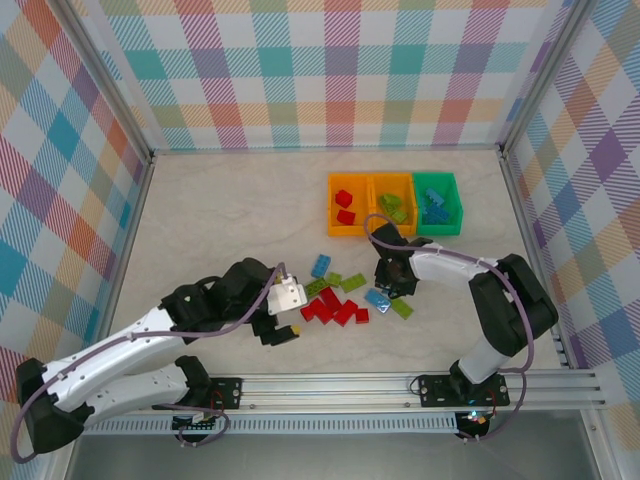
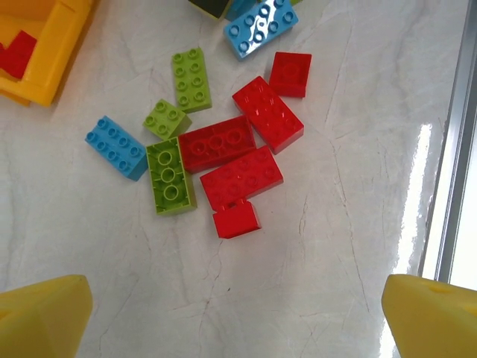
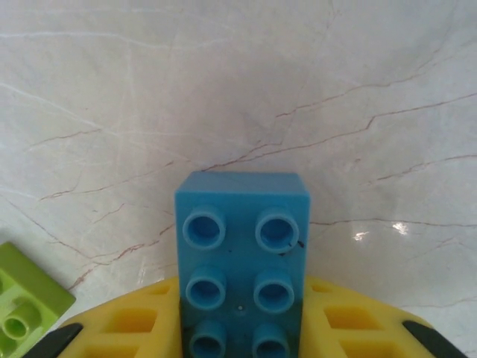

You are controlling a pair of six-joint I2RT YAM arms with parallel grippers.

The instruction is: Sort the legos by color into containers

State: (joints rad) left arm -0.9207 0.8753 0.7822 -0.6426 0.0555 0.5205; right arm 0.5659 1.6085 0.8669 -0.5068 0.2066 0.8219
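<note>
My right gripper (image 3: 242,321) is shut on a light blue lego (image 3: 242,246), which sits studs-up between its yellow fingers (image 3: 119,328) just over the table. From above, the right gripper (image 1: 390,280) is right of the loose pile. My left gripper (image 2: 238,317) is open, with its yellow fingertips (image 2: 41,313) wide apart over bare table, close to a small red lego (image 2: 236,218). Beyond that lie several red legos (image 2: 242,175), lime green ones (image 2: 170,175) and blue ones (image 2: 115,147). The left gripper (image 1: 288,305) is at the pile's left edge.
Three containers stand in a row behind the pile: an orange bin (image 1: 347,232) with red bricks, an orange bin (image 1: 393,178) with green bricks, and a green bin (image 1: 437,229) with blue bricks. A green brick (image 3: 22,313) lies left of my right gripper. Metal rail (image 1: 400,385) along the near edge.
</note>
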